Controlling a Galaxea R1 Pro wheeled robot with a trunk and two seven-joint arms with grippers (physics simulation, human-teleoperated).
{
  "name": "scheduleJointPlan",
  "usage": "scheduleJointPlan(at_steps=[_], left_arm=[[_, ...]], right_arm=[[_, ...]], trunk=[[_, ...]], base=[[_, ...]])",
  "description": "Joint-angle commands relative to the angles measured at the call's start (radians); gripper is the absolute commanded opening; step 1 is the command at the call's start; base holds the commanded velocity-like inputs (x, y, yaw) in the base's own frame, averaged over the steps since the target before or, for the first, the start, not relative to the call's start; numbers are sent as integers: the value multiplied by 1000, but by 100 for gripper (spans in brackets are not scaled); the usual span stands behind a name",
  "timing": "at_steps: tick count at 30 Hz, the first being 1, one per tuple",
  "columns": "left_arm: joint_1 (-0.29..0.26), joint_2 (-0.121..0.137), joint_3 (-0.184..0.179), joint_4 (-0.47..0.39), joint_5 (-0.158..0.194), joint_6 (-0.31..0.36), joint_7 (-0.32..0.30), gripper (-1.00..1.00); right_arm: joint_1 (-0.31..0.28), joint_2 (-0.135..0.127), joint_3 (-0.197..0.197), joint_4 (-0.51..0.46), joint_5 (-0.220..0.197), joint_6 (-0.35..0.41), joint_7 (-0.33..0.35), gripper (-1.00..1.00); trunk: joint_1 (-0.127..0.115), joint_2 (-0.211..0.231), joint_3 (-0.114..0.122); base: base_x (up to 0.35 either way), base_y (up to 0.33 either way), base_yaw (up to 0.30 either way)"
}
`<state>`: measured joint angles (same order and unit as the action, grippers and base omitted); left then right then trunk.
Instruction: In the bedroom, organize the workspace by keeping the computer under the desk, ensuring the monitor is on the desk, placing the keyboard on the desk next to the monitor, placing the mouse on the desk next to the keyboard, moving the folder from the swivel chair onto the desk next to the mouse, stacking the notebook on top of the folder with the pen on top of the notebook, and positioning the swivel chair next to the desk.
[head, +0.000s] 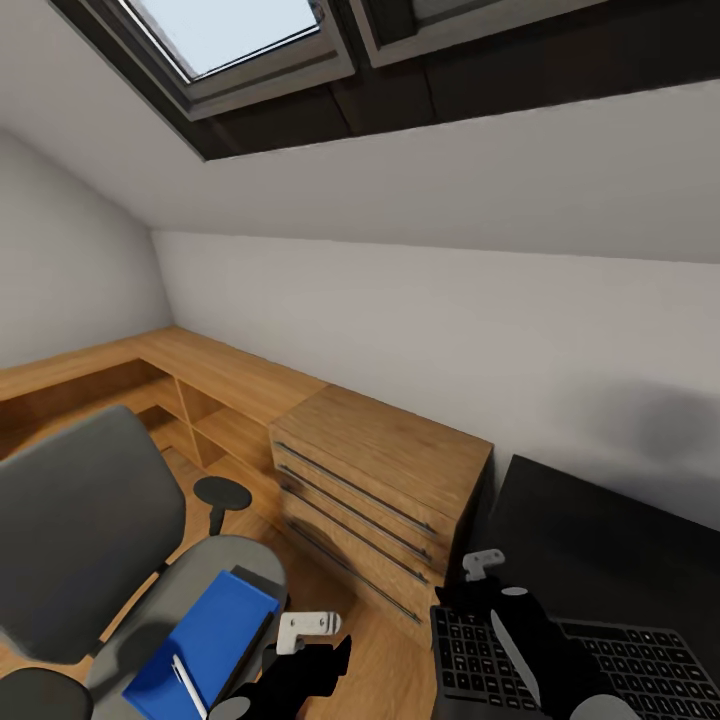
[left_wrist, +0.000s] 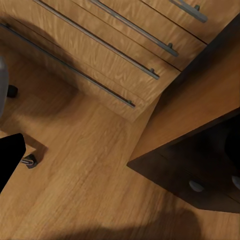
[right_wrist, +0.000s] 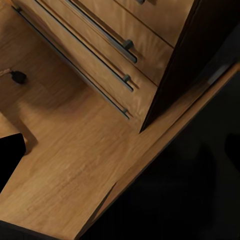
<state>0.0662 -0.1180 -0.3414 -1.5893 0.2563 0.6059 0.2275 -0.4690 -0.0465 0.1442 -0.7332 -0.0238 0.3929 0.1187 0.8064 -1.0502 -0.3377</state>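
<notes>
The grey swivel chair (head: 90, 530) stands at the left, apart from the black desk (head: 600, 530) at the right. On its seat lies the blue folder (head: 215, 635) with the slim white pen (head: 188, 686) on its near end. The black keyboard (head: 640, 665) lies on the desk's near part. My left gripper (head: 322, 660) hangs over the floor just right of the seat. My right gripper (head: 478, 598) is above the keyboard's left end. The jaws of both are too dark to read. The monitor, mouse, notebook and computer are out of view.
A light wooden chest (head: 385, 480) with long bar handles (left_wrist: 100, 37) stands between chair and desk. The desk's dark drawer unit with silver knobs (left_wrist: 196, 186) sits beside it. Low wooden shelving (head: 190, 400) runs along the left wall. A chair wheel (left_wrist: 30, 161) rests on the wood floor (left_wrist: 85, 170).
</notes>
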Motion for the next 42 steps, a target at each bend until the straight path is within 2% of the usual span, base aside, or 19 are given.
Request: scheduleJointPlan(at_steps=[1,34,42], left_arm=[[0,0,-1,-1,11,3,9,100],[0,-2,-2,8,11,3,9,100],[0,-2,-2,8,11,3,9,100]], right_arm=[[0,-1,3,-2,-2,6,0,100],[-1,-2,8,0,-2,6,-7,100],[0,-1,9,-1,-2,5,-5,100]], trunk=[[0,-1,-1],[0,-1,-1],[0,-1,-1]], base=[[0,0,0],[-121,0,0],[-26,0,0]])
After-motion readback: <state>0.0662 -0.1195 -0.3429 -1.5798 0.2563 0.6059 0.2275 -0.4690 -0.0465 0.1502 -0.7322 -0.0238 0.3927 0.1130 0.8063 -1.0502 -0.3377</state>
